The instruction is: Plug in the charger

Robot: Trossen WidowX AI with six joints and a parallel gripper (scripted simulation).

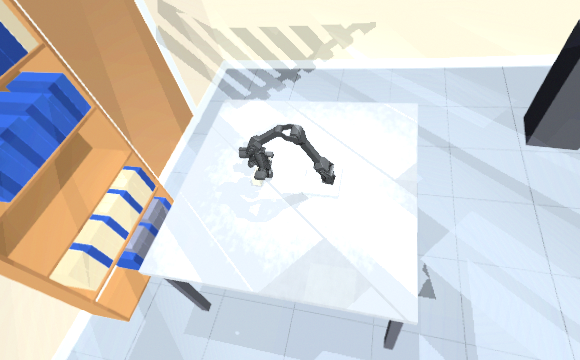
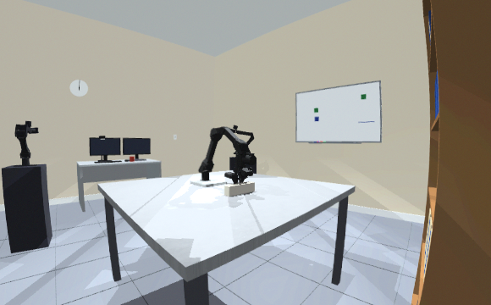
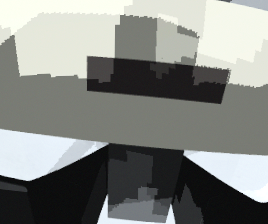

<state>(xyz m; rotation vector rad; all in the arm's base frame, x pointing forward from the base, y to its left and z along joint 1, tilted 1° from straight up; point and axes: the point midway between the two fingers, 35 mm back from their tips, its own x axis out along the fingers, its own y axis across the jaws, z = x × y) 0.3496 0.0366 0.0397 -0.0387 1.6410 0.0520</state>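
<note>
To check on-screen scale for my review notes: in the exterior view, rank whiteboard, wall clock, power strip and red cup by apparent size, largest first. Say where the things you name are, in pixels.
1. Whiteboard (image 2: 339, 112)
2. Power strip (image 2: 239, 189) and wall clock (image 2: 79, 88): too alike in area to rank
3. Red cup (image 2: 131, 158)
</note>
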